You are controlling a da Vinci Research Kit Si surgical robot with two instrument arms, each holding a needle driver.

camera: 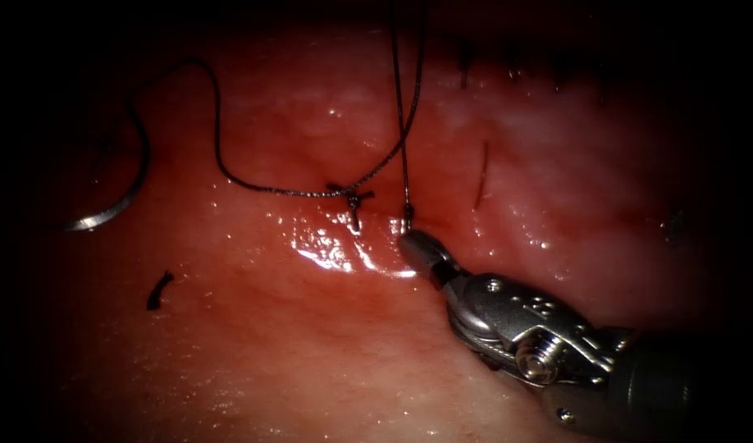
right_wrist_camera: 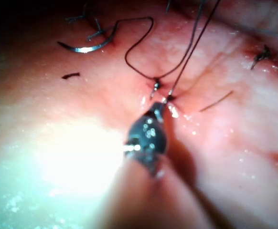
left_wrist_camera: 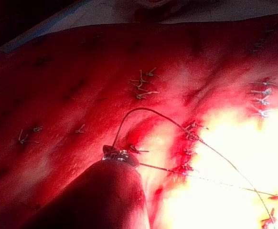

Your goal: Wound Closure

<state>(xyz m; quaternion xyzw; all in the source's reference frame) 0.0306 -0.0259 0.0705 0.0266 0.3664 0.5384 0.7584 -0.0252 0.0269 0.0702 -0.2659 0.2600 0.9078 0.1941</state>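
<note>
Dark thread runs from a small knot on the glistening tissue out to the left, where it curves up and over to the curved needle; the needle lies free on the surface, well left of the knot, held by neither tool and not in the tissue. From the knot area two strands rise together toward the upper edge of the endoscope view, and one of them comes down to the tip of the right tool, whose jaws look closed on the thread just beside the knot. The right wrist view agrees: the right tool's tip meets the strand right next to the knot, with the needle lying apart. A short cut end of thread rests loose on the tissue to the lower left. In the left wrist view the left tool shows at the end of its shaft with thread leading from it; whether its jaws are open or closed I cannot tell. Several finished stitches sit in a row there. Judging by this, at least one stitch here is knotted, while its long strands are untrimmed and the needle remains attached.
</note>
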